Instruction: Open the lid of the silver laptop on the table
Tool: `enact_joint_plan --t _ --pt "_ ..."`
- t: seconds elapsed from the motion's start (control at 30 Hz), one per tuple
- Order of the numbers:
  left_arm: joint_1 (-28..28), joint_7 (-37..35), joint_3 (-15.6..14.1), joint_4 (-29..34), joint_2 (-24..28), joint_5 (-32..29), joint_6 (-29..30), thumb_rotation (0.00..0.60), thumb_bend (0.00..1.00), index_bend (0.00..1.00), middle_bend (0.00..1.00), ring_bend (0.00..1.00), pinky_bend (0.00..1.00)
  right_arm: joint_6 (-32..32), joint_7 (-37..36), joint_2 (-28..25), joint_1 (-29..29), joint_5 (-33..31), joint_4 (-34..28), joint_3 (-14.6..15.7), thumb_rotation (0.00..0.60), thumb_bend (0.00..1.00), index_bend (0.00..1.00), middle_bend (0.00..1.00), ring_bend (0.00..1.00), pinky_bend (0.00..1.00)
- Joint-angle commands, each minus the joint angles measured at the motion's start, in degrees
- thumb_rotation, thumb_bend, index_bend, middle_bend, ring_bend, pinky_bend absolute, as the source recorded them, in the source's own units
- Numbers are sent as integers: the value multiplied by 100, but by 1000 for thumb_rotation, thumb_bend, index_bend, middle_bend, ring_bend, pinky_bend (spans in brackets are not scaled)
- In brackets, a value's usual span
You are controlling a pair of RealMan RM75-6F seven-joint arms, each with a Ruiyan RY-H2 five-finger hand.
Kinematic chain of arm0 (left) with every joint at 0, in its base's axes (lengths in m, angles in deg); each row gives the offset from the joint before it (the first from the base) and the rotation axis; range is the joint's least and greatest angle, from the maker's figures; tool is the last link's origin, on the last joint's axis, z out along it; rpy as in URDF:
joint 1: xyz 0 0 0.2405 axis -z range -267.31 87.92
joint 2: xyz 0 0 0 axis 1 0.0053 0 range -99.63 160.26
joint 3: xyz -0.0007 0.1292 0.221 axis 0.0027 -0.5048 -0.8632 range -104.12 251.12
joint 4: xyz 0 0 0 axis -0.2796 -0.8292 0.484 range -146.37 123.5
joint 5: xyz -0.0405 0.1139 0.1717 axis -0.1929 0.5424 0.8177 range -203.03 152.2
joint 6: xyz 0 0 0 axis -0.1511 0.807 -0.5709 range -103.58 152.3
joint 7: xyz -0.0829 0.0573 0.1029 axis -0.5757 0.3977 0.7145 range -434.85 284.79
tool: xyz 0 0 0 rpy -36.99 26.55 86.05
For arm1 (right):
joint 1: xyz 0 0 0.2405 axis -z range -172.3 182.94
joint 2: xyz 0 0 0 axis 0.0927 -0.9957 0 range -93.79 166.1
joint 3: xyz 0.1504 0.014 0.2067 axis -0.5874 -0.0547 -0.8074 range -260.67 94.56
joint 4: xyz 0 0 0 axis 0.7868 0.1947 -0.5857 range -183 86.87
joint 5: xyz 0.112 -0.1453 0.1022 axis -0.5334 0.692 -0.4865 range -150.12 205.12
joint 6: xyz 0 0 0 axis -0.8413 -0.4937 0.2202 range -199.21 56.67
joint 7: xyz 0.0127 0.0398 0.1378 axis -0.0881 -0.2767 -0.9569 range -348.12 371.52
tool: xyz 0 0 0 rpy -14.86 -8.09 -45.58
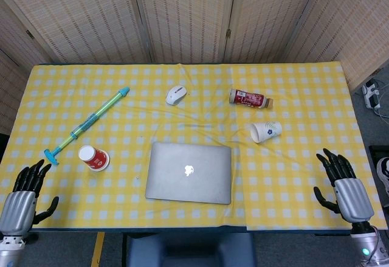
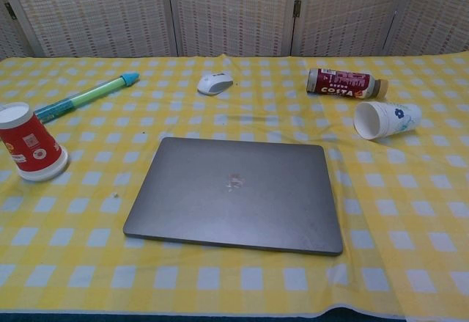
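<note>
The silver laptop lies flat with its lid down, near the middle of the table's front edge, on a yellow checked cloth. My left hand hovers at the front left corner of the table, fingers spread, holding nothing. At the front right edge my right hand is likewise spread and empty. Both hands are well apart from the laptop. The chest view shows neither hand.
A red paper cup stands upside down left of the laptop. A blue-green water pump toy lies at far left. Behind the laptop are a white mouse, a lying bottle and a tipped white cup.
</note>
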Motion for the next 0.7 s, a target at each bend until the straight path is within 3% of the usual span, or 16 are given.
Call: enact_joint_plan --t 0.03,0.43,0.7 --pt "23 51 30 43 2 -55 -64 600 434 18 24 5 0 104 17 -14 -40 -31 -28 -77 600 450 0 0 21 0" --pt "26 7 4 94 7 4 -122 600 434 19 24 6 0 372 42 25 -168 302 -12 -143 600 450 0 0 33 0" --pt "139 -182 -42 -10 44 284 -167 600 433 19 24 6 0 912 719 196 -611 1005 -527 -66 600 450 0 0 31 0"
